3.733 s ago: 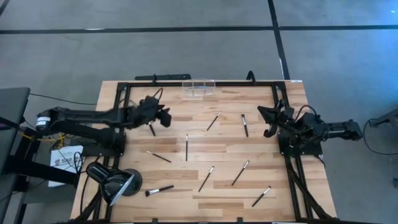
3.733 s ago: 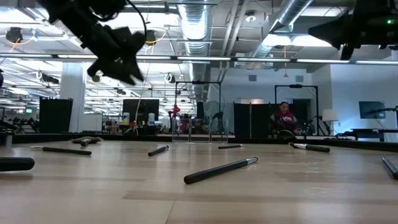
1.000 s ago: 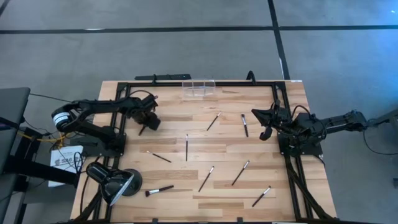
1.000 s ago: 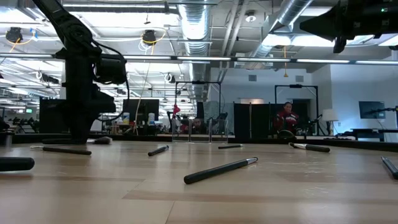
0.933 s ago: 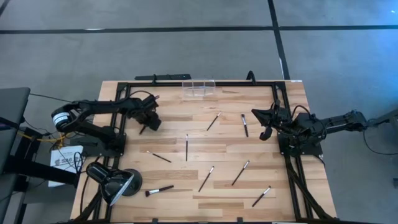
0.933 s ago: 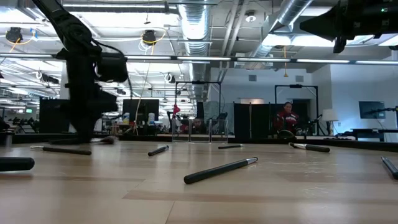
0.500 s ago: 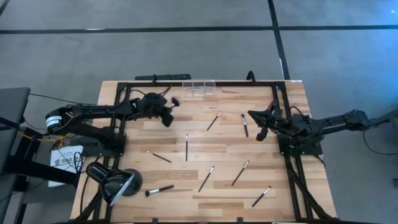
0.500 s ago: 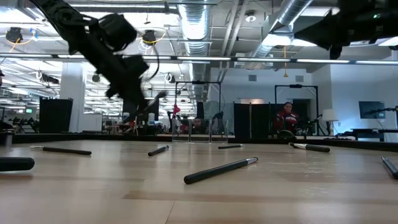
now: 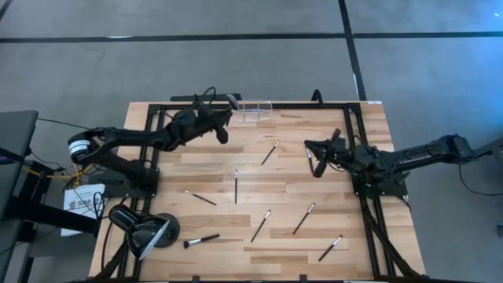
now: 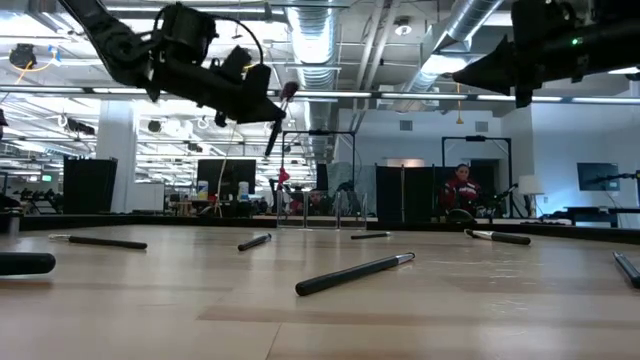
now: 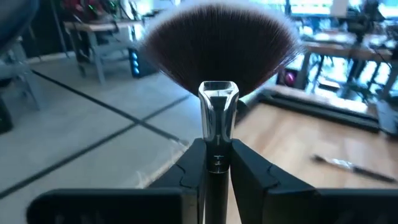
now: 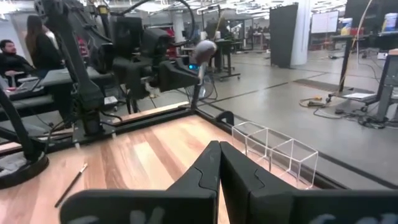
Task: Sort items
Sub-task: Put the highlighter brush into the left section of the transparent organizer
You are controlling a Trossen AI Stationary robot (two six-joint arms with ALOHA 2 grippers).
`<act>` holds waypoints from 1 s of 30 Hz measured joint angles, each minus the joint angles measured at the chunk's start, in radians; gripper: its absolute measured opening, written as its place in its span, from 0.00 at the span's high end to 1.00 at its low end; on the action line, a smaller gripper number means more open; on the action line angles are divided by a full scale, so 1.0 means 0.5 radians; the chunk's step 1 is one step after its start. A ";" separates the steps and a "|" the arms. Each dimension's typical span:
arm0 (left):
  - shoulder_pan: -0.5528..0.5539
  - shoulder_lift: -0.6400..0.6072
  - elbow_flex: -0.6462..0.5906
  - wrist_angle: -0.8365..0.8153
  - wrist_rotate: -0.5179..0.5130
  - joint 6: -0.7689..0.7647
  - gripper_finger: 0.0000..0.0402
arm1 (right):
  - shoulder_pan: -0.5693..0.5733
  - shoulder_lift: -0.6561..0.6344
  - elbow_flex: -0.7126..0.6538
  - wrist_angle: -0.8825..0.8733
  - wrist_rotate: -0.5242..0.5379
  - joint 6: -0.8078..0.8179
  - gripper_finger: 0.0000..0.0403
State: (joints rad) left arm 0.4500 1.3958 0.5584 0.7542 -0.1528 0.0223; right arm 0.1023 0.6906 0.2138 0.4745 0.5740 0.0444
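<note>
A wooden table [image 9: 283, 185] with a black frame along its edges is seen from above, with a dark arm reaching in from each side. A black desk lamp [image 9: 141, 229] with a round head is set at the near left corner. A clear plastic organiser [image 9: 251, 111] with upright dividers is placed at the far edge, about midway along it.

The left gripper [image 9: 223, 119] is raised above the table close to the far edge, just left of the organiser. Its jaws are clamped on the handle of a fan brush [image 11: 219, 56]; in the left wrist view the silver ferrule is seen standing up between the two fingers [image 11: 189, 171], with the dark bristles spread wide above it. In the low view this brush [image 10: 279, 117] is held high in the air, tilted, with the bristle end uppermost.

The right gripper [image 9: 313, 161] is held above the right-centre of the table, over one of the loose brushes, and its jaws are pressed together with nothing between them, as shown in the right wrist view [image 12: 218, 163].

The other brushes [image 9: 236, 185] are scattered flat over the middle and near parts of the table, well apart from one another.
</note>
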 joint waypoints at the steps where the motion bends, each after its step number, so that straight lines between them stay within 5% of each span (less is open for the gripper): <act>1: 0.019 0.048 0.001 0.080 -0.001 -0.001 0.87 | -0.001 0.020 0.000 0.020 0.001 -0.002 1.00; 12: 0.227 0.606 0.008 0.931 -0.001 -0.122 0.87 | -0.003 0.138 0.000 0.122 0.003 -0.157 1.00; 30: 0.351 0.977 0.323 0.963 0.057 -0.218 0.86 | -0.091 0.137 0.000 0.114 -0.003 -0.158 1.00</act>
State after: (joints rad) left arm 0.6254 1.8845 0.7198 1.2358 -0.1243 -0.0868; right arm 0.0570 0.7593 0.2138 0.5314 0.5727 -0.0345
